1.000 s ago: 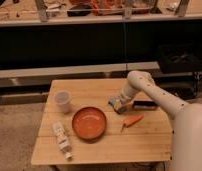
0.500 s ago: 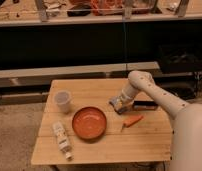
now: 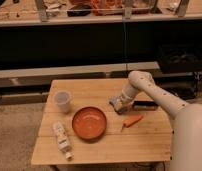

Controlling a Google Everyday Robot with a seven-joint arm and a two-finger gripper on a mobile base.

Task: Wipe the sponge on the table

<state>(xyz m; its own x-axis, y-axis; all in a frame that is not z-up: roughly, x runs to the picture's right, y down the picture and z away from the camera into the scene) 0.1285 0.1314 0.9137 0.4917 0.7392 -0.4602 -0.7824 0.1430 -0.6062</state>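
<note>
On the light wood table (image 3: 94, 147), my gripper (image 3: 119, 105) is down at the surface right of the orange bowl (image 3: 89, 122). A bit of light blue shows at the gripper's tip, which looks like the sponge (image 3: 115, 104), mostly covered by the gripper. The white arm reaches in from the lower right. An orange carrot-shaped thing (image 3: 133, 120) lies just in front of the gripper, and a black bar (image 3: 145, 105) lies to its right.
A white cup (image 3: 62, 101) stands at the table's back left. A white bottle (image 3: 61, 139) lies on its side at the front left. Behind the table runs a long grey bench (image 3: 54, 74), with a cluttered shelf above.
The gripper has shifted slightly along the table surface near the black bar. The other objects have not moved.
</note>
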